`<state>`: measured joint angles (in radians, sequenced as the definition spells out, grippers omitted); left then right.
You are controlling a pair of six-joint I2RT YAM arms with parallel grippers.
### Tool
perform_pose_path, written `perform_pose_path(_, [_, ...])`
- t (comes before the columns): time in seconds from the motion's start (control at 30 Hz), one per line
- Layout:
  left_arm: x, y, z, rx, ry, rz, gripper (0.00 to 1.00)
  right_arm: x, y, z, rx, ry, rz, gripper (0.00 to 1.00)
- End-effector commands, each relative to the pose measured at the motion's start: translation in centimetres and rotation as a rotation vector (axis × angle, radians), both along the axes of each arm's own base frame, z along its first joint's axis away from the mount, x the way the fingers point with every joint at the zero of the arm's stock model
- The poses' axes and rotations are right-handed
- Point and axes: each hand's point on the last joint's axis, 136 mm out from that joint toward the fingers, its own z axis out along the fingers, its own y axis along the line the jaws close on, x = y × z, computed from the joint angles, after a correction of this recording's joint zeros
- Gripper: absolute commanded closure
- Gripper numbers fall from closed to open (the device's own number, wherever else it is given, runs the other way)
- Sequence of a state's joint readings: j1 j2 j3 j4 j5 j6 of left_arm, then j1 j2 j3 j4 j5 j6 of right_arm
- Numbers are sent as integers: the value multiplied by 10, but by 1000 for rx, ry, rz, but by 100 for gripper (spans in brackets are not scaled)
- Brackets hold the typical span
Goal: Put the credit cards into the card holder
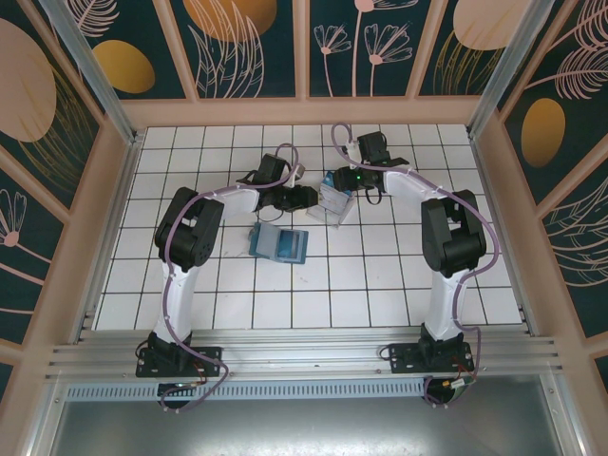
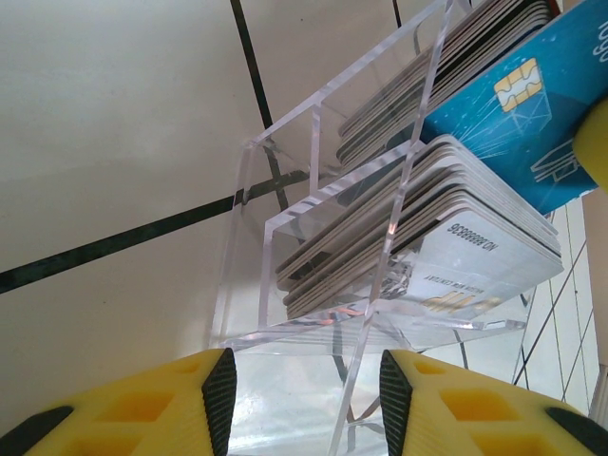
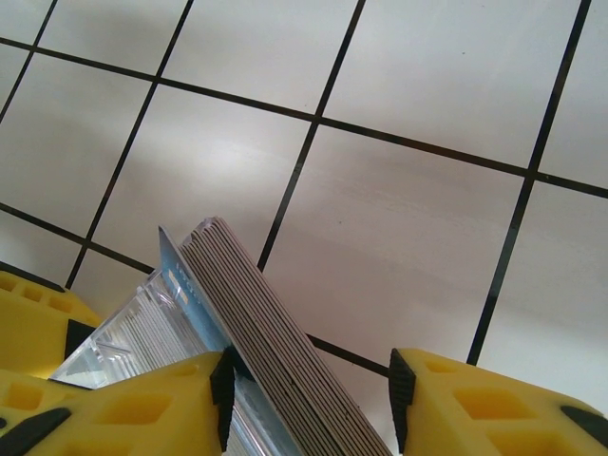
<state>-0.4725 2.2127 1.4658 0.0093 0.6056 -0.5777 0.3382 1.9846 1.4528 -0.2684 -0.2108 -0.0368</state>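
Left gripper [image 2: 304,385] and right gripper [image 3: 310,385], jaws apart, fingers [image 2: 142,418] partly cropped; credit cards [image 2: 475,249] half-hidden inside clear tray [image 2: 285,214].

The white tiled table [image 1: 380,275], crossed by dark grout lines, carries 2 things. A teal card holder [image 1: 279,244] lies open near its middle. Just beyond stands a clear tray [image 1: 334,203], apparently flat on the tiles, packed with credit cards [image 2: 475,247].

We find the credit cards [image 2: 475,256] standing in the tray [image 2: 242,256], at two o'clock from the card holder [image 1: 280,244].
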Motion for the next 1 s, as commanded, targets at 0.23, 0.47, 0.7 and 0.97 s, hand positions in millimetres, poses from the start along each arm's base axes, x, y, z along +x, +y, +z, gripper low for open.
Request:
perform_pose_path(0.23, [-4, -3, 16, -27, -14, -9, 53, 10, -4, 35, 12, -96, -1, 55])
perform_pose_path(0.47, [-4, -3, 14, -30, -8, -10, 53, 7, 1, 34, 18, -90, 26, 61])
perform_pose_path(0.7, [-4, -3, 14, -31, -8, -10, 53, 6, 3, 39, 18, -100, 43, 77])
perform_pose_path(0.97, [-5, -3, 12, -34, 0, -4, 53, 4, 5, 47, 17, -104, 70, 87])
